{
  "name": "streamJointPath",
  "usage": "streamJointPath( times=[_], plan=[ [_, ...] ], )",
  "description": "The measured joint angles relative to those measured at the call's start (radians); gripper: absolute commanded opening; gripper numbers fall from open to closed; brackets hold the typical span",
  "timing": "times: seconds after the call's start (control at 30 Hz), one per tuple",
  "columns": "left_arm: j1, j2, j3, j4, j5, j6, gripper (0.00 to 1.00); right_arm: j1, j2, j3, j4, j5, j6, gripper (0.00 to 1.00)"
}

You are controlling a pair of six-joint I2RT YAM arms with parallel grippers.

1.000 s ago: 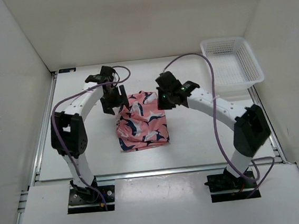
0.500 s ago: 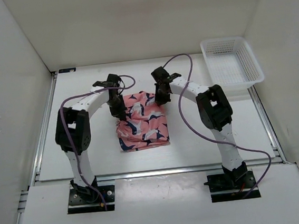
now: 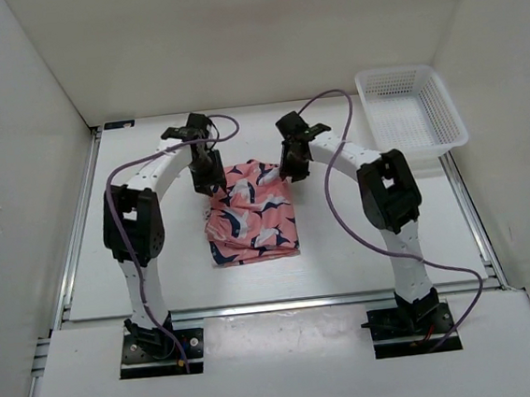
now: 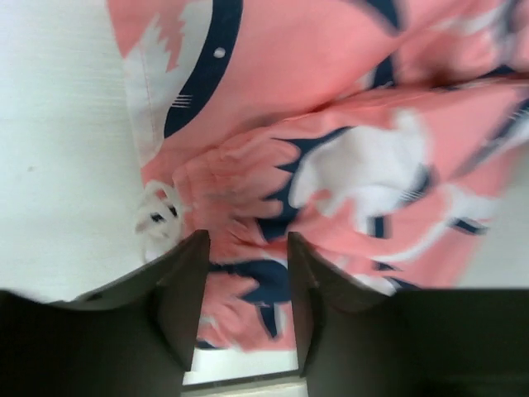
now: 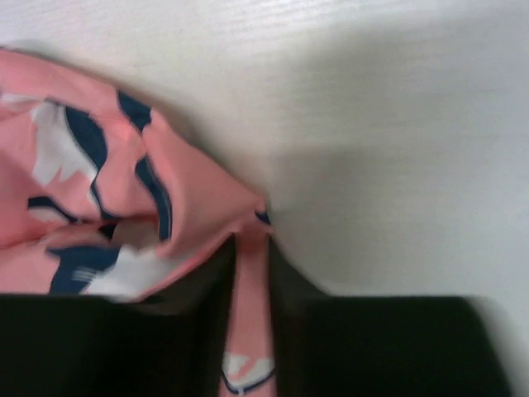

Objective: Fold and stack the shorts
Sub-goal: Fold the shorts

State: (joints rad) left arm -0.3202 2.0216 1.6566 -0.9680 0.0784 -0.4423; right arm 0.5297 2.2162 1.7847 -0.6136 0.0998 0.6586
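Both claws release the far corners of the shorts (image 3: pixel 250 211) mid-counter: left claw (image 4: pixel 246 248) narrow over bunched cloth, right claw (image 5: pixel 250 256) releasing a fold. Folding's unfinished, stacking untouched.

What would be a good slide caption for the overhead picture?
Two robot arms release the far corners of patterned pink shorts beside a white mesh basket.

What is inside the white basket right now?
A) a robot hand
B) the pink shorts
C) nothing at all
C: in the overhead view the white basket shows only its bare mesh, while the shorts lie on the table between the left gripper and right gripper.
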Motion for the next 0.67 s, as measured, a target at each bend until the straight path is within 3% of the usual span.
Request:
streamJointPath(
  times=[0.07,0.13,0.2,0.3,0.67],
  plan=[
    [0.003,-0.023,0.050,-0.029,-0.008,0.014,0.83,0.002,-0.075,-0.043,-0.017,0.014,-0.009,0.61],
    [0.003,-0.062,0.092,-0.055,-0.016,0.021,1.00,0.002,-0.174,-0.080,-0.028,0.037,-0.016,0.77],
    [0.006,-0.123,0.111,-0.074,-0.020,0.025,1.00,0.002,-0.291,-0.114,-0.039,0.072,-0.023,0.85],
    [0.015,-0.254,0.101,-0.098,-0.027,0.027,1.00,0.002,-0.486,-0.166,-0.048,0.151,-0.038,0.89],
    [0.037,-0.937,-0.221,-0.086,-0.148,-0.036,1.00,-0.009,-1.047,-0.584,-0.234,0.360,-0.016,0.90]
  ],
)
